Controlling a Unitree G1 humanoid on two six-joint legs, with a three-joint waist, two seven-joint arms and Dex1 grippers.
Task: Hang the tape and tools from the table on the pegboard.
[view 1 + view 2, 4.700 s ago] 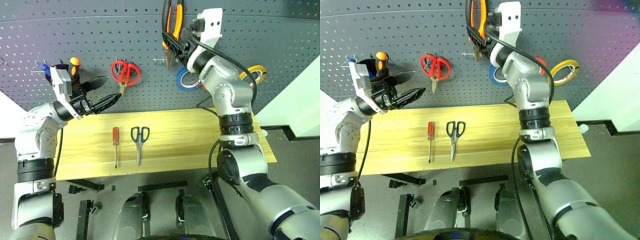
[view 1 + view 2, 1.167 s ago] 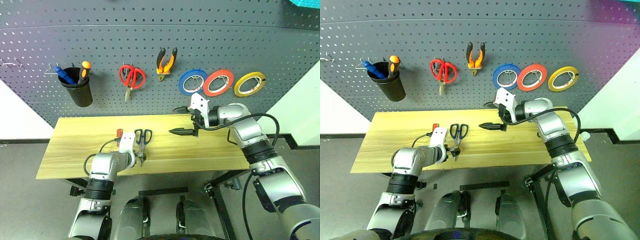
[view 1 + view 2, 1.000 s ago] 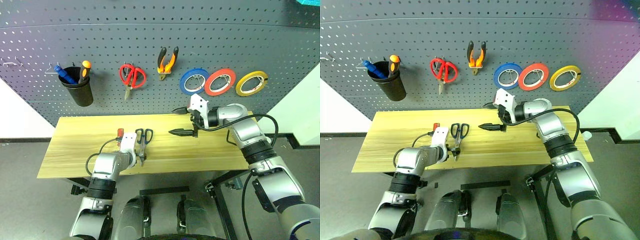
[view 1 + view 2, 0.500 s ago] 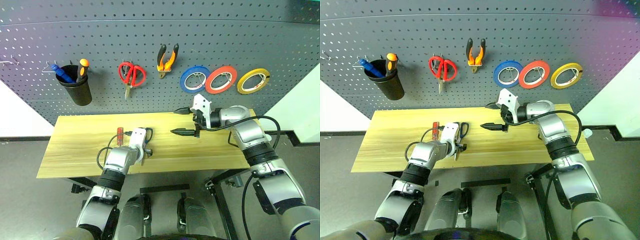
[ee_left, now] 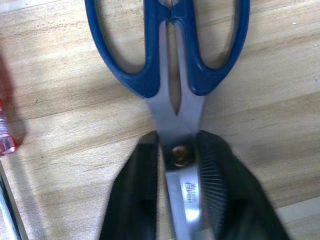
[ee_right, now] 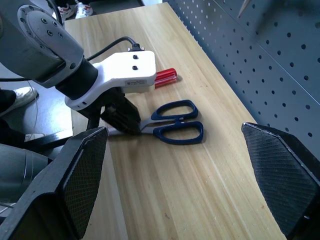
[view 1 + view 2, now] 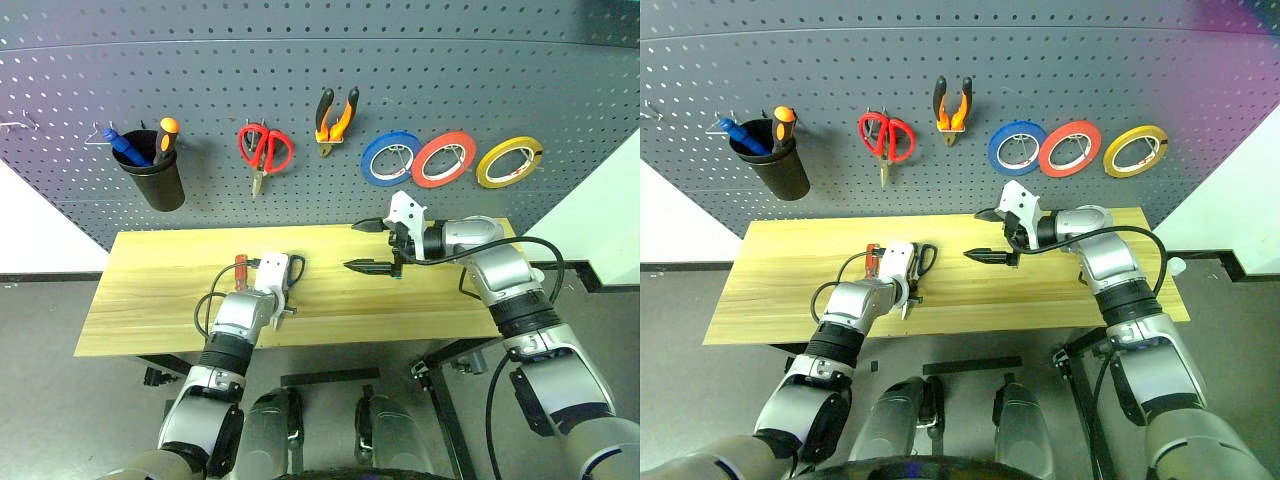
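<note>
on table (image 7: pixel 150 300) | left end effector (image 5: pixel 175 150) clamps scissors (image 5: pixel 170 60) pivot | blades hidden

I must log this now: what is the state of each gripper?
Left gripper: shut on the scissors at the pivot.
Right gripper: open, holding nothing.

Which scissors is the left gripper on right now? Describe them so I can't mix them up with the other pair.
Start at the wooden table below the grey pegboard. The scissors lie flat on it, just right of the red-handled screwdriver, with the left gripper shut across the blades at the pivot. Their handles are dark, while the other scissors have red handles and hang on the pegboard.
</note>
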